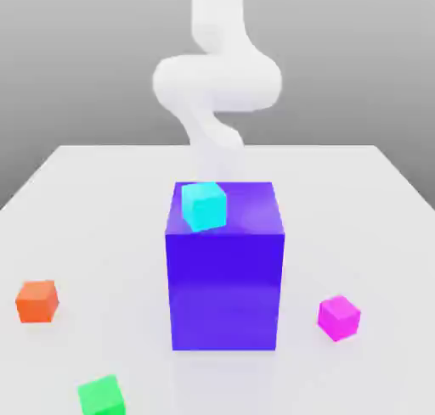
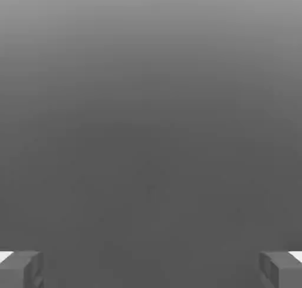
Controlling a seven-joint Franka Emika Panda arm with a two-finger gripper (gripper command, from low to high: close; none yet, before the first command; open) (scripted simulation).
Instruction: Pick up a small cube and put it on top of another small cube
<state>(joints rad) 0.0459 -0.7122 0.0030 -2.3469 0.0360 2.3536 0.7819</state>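
One plain magenta cube [image 1: 339, 318] on white table [image 1: 93, 235]

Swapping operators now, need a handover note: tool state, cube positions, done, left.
Tool: open, nothing between the fingers.
Small cubes: magenta on the table, exterior view's right of the big blue-violet cube; orange and green on the table, exterior view's left; cyan on the big cube's top.
Done: no small cube stacked on another.
Left: grasp one small cube, likely magenta, set it on another, release.
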